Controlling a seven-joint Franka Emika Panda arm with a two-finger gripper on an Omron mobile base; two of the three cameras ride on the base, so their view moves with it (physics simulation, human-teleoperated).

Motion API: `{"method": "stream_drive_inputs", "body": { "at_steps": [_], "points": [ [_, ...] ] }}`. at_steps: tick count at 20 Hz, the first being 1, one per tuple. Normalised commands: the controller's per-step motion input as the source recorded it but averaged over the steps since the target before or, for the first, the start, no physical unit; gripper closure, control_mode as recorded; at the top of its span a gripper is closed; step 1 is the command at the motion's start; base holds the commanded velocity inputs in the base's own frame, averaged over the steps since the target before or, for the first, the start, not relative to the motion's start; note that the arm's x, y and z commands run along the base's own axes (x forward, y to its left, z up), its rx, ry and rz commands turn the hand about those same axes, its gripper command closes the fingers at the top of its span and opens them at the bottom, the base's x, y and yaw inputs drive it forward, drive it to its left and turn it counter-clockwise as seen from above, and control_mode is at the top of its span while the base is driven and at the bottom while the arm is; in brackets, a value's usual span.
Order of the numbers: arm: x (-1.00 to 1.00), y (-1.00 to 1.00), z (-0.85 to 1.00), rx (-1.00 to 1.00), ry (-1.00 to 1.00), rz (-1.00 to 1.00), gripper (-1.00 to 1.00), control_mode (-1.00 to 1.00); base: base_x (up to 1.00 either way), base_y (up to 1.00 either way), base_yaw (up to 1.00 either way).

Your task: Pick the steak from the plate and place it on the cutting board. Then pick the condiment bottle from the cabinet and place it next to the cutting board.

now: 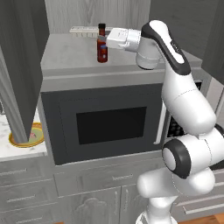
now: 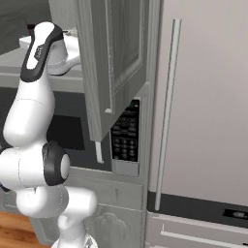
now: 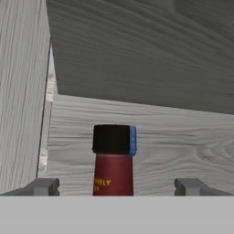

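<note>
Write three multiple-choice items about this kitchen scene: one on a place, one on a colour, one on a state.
1. Where does the slim red-brown sauce bottle stand?
A. on the light grey cabinet shelf above the dark microwave
B. on the floor
C. in a drawer

2. What colour is the bottle's cap?
A. white
B. black
C. green

3. How is the tool?
A. shut on the bottle
B. open, fingers either side of the bottle
C. shut, empty

Key: 1 A, left base view shows it there; 2 B, hand view shows a black cap; 3 B, both fingertips stand wide apart.
</note>
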Motion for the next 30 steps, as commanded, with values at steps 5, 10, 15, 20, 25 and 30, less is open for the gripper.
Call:
{"method": "stream_drive_inputs", "body": {
  "at_steps": [5, 10, 15, 20, 25, 30],
  "points": [
    [0.20, 0.00, 0.00, 0.00, 0.00, 0.00, -1.00, -1.00, 0.00, 0.00, 0.00],
    [0.16, 0.04, 0.00, 0.00, 0.00, 0.00, -1.00, -1.00, 0.00, 0.00, 0.00],
    [0.14, 0.10, 0.00, 0.00, 0.00, -0.01, -1.00, -1.00, 0.00, 0.00, 0.00],
    [0.01, 0.06, 0.00, 0.00, 0.00, 0.00, -1.00, -1.00, 0.00, 0.00, 0.00],
    [-0.05, 0.00, 0.00, 0.00, 0.00, -0.01, 1.00, -1.00, 0.00, 0.00, 0.00],
    [-0.04, 0.00, 0.00, 0.00, 0.00, 0.00, 1.00, -1.00, 0.00, 0.00, 0.00]
  ]
}}
